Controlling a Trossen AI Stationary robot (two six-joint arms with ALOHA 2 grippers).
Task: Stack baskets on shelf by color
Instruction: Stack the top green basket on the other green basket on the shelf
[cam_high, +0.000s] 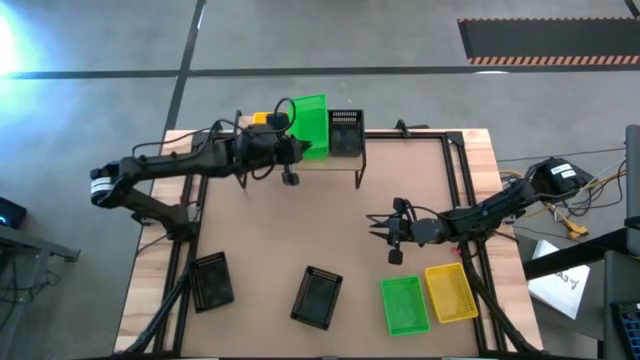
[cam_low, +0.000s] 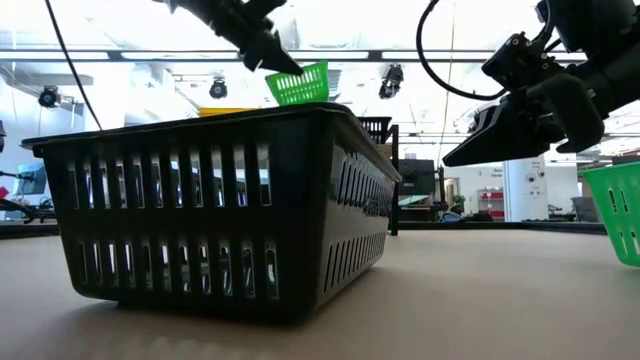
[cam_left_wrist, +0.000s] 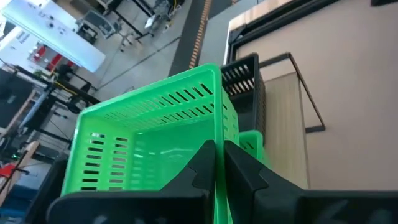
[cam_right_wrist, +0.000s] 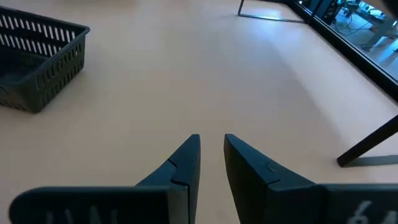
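My left gripper is over the shelf at the table's far edge, shut on a bright green basket, which shows raised in the low view. A yellow basket and a black basket sit on the shelf. A second green basket shows just below the held one. My right gripper hovers open over bare table toward the right side, touching nothing. On the table's near part lie two black baskets, a green one and a yellow one. My left gripper pinches the green basket's side wall at its rim, one finger inside the basket and one outside. The fingers come level from the table's left. The basket is tilted above the shelf; I cannot tell whether it touches the green one beneath.
The black basket on the near part of the table fills the front of the low view. The shelf's thin black legs stand at the far edge. Open tabletop lies between the shelf and the near baskets. Cables hang off the table's right edge.
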